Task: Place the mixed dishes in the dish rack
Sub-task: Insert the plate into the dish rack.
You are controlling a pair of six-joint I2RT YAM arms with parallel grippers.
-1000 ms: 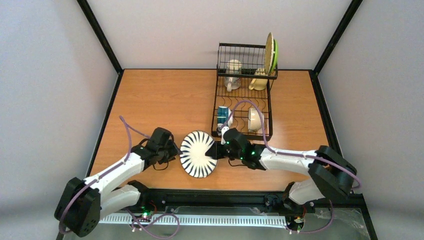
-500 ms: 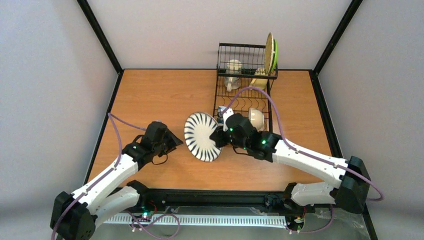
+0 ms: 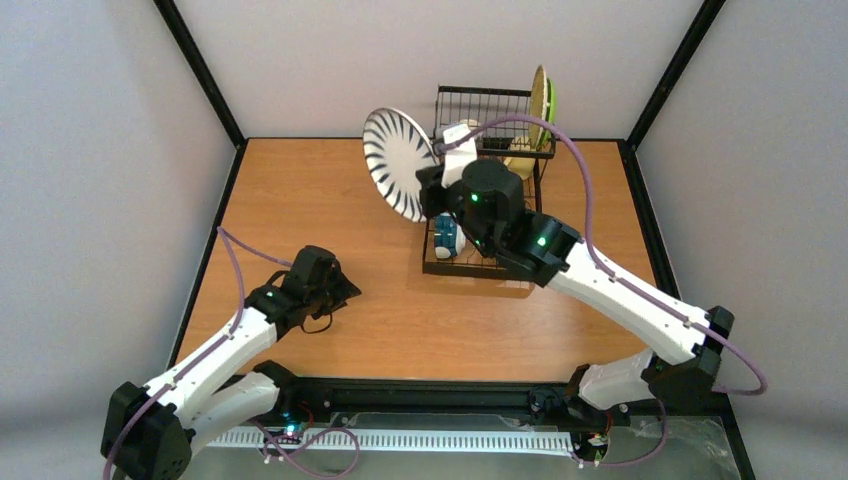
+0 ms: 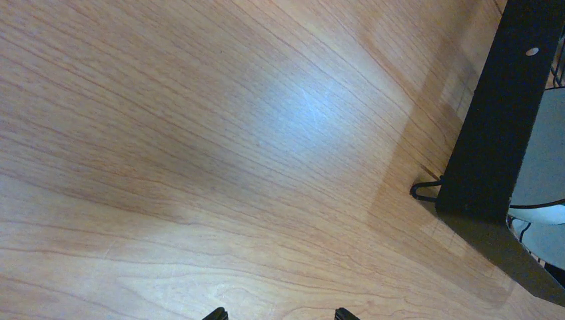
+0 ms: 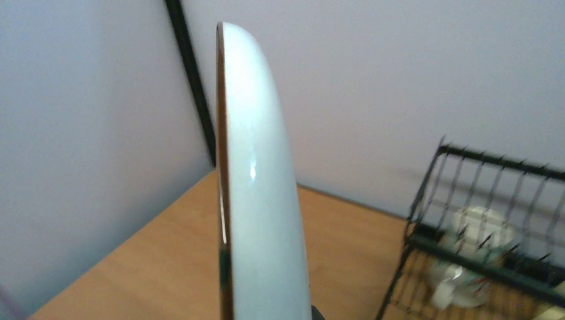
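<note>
The striped plate (image 3: 398, 160) is up in the air at the upper centre of the top view, standing on edge and tilted, just left of the far, raised end of the dish rack (image 3: 484, 270). The right gripper (image 3: 428, 192) is clamped on its lower right rim. The right wrist view shows the plate edge-on with the rack's wire basket and a mug (image 5: 466, 263) to its right.

This looks like the carrying step, with the plate lifted but not yet in the rack. The next move calls for swinging it right over the wires, lining its edge up with a free slot, and lowering it without knocking the green plate (image 3: 545, 105) already standing at the far right corner or the teal cup (image 3: 446, 236) below.

The left gripper (image 3: 338, 290) hangs at the lower left over the bare table (image 3: 320, 190), jaws apart and empty.

A second ago the plate sat low at the bottom centre, between the two grippers. Half a second ago it was at mid-frame beside the rack's near end. Since then it has risen and moved far back, while the left arm has stayed put.
</note>
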